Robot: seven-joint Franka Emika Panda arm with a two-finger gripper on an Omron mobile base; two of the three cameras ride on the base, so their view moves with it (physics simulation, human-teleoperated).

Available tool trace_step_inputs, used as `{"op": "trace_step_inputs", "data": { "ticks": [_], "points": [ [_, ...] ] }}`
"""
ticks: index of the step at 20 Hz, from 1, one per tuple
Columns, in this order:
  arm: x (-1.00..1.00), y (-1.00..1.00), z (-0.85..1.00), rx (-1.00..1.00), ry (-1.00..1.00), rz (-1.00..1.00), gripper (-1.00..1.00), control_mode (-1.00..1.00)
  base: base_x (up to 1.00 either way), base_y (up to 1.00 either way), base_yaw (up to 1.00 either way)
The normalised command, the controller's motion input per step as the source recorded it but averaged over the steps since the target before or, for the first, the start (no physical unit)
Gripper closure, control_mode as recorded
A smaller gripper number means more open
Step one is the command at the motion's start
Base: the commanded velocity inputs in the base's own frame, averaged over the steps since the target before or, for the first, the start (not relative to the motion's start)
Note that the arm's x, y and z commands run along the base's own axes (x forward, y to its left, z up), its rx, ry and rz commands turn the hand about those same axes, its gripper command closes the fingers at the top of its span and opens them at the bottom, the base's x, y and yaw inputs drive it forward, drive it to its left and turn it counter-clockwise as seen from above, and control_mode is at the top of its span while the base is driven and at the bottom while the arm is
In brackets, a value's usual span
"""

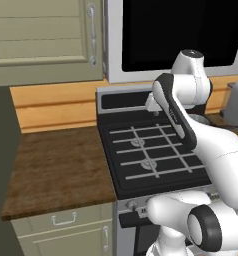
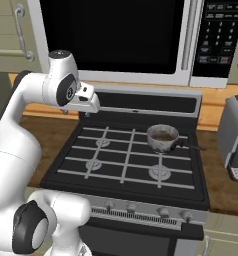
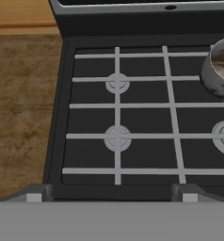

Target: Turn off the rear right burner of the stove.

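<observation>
four burners (image 2: 159,172) (one pot (image 2: 162,138))

Small grey pot (image 2: 162,138) sits on the stove (image 2: 86,176) grates

A home kitchen: a black gas stove (image 2: 128,155) at frame centre, a microwave (image 2: 126,37) mounted above it, wooden counter (image 1: 56,167) at left, and pale green cabinets (image 1: 41,37) in the upper left.
</observation>
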Motion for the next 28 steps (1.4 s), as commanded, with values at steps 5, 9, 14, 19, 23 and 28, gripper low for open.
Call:
{"op": "trace_step_inputs", "data": {
  "ticks": [5, 9, 14, 19, 23, 28],
  "points": [
    [0.0, 0.0, 0.0, 0.0, 0.0, 0.0, -1.0, 1.0, 0.0, 0.0, -0.03],
    [0.0, 0.0, 0.0, 0.0, 0.0, 0.0, -1.0, 1.0, 0.0, 0.0, 0.0],
    [-0.02, -0.22, -0.14, 0.07, -0.01, 0.0, -1.0, -1.0, 0.0, 0.0, 0.0],
    [-0.42, -0.7, -0.42, 0.25, -0.1, -0.01, -1.0, -1.0, 0.0, 0.0, 0.0],
    [-0.62, -0.8, -0.46, 0.3, -0.12, -0.04, -1.0, -1.0, 0.0, 0.0, 0.0],
    [-0.63, -0.66, -0.45, 0.28, -0.03, -0.12, -1.0, -1.0, 0.0, 0.0, 0.0]
  ]
}}
